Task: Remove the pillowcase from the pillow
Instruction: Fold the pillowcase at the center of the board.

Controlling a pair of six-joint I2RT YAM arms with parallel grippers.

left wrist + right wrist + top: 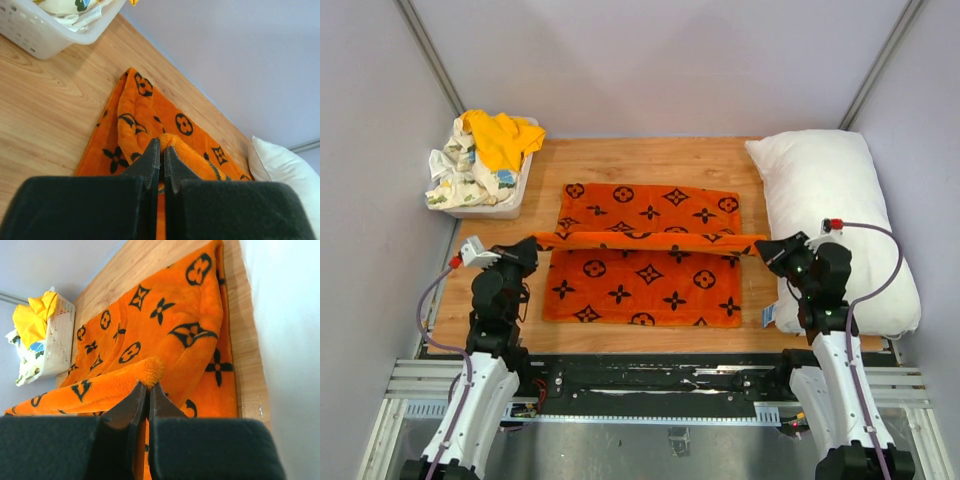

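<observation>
The left gripper (161, 145) and right gripper (148, 386) are each clamped on 1 end of a raised fold of the pillowcase (640, 285), the rest being spread flat on the table (650, 160). The pillow (830, 200) is laid uncovered just right of it.

One orange pillowcase (640, 255), one white pillow (835, 200) at three o'clock, one basket (513, 195) at ten o'clock (two cloths inside: yellow cloth (500, 138), floral cloth (455, 172)), one table (650, 160), two arms: left arm (485, 335), right arm (828, 310).
</observation>
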